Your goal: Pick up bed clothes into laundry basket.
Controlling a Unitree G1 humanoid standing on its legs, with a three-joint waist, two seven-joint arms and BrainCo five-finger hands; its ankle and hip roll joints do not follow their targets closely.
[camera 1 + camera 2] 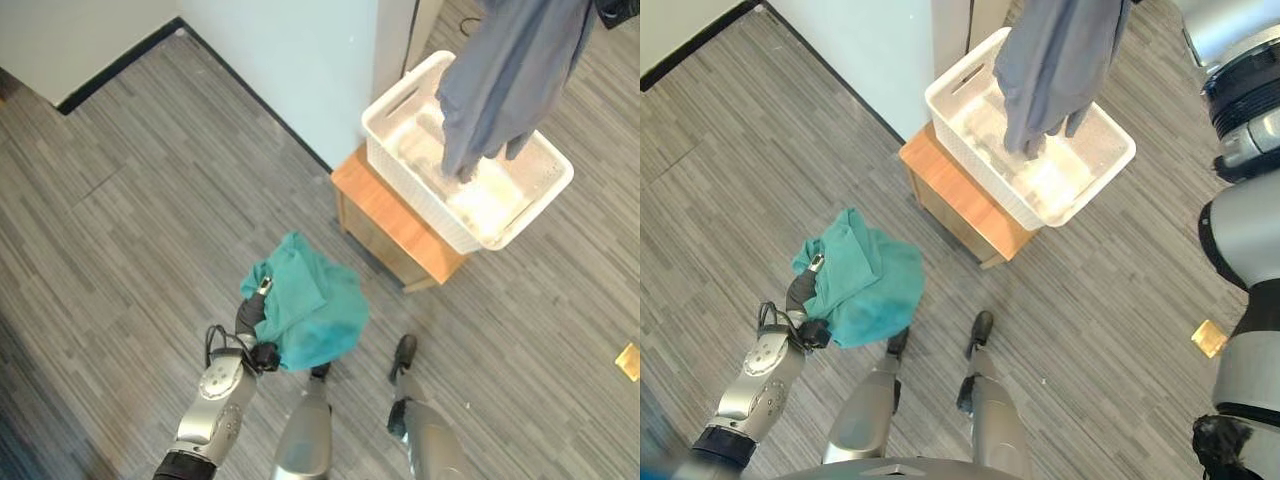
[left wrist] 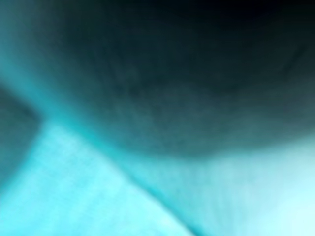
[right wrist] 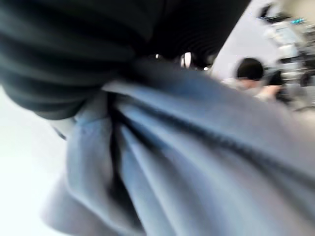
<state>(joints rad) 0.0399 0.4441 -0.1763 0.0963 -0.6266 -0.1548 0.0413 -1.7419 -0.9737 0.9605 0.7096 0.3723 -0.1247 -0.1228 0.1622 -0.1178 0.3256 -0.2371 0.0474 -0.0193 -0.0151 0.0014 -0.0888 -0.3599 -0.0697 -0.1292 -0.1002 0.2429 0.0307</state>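
Your left hand (image 1: 252, 318), nearest you, is buried in the teal cloth (image 1: 312, 310) held above the floor; it grips the cloth. Right hand (image 3: 74, 54) clenches the grey garment (image 1: 505, 80), hanging it into the white basket (image 1: 395, 165) on the small wooden desk (image 1: 385, 215), presumably for dropping.

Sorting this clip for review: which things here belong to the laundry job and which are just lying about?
Job:
- grey garment, hanging into the basket
- white laundry basket
- teal cloth, bunched on the left hand

Lying about:
- wooden stool under the basket
- small yellow item on the floor
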